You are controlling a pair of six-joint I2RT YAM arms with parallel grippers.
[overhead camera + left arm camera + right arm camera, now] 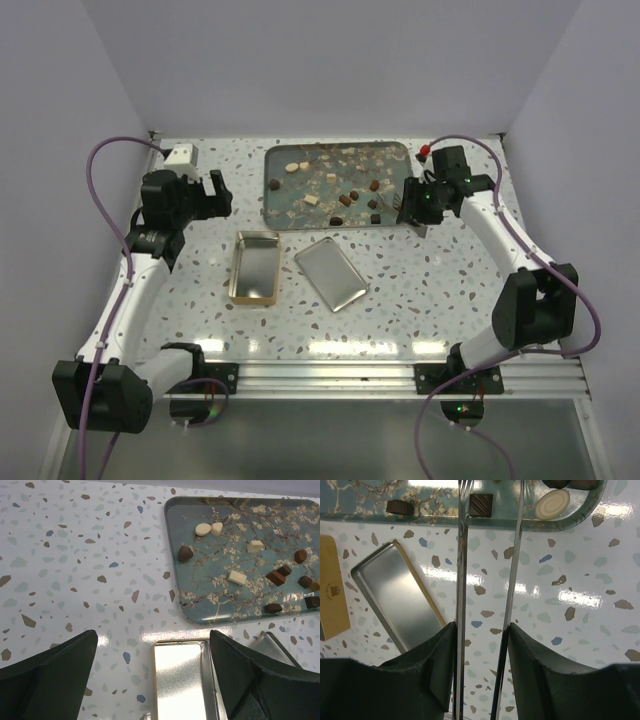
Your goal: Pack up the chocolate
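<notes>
Finding: nothing packed yet. The chocolate [185, 554] lies scattered on the tray [200, 595] at 12 o'clock of the worktop [400, 260]. The tin [254, 268], at the tray's 7 o'clock, shows bare, with its lid [332, 272] at its 3 o'clock. Right gripper [482, 627] clamps tongs [462, 555], tips at the tray's near rim. Left gripper [153, 640] gapes wide, empty. Every piece is yet to be moved.

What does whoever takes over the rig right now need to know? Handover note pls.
Left gripper: open, empty, hovering by the gold tin.
Right gripper: shut on metal tongs, tips at the teal tray's near edge, beside a dark square piece.
Chocolate: all loose on the tray.
Tin: open, looks empty; lid on the table beside it.
Done: nothing packed.
Left: move every piece into the tin, then probably fit the lid.
</notes>
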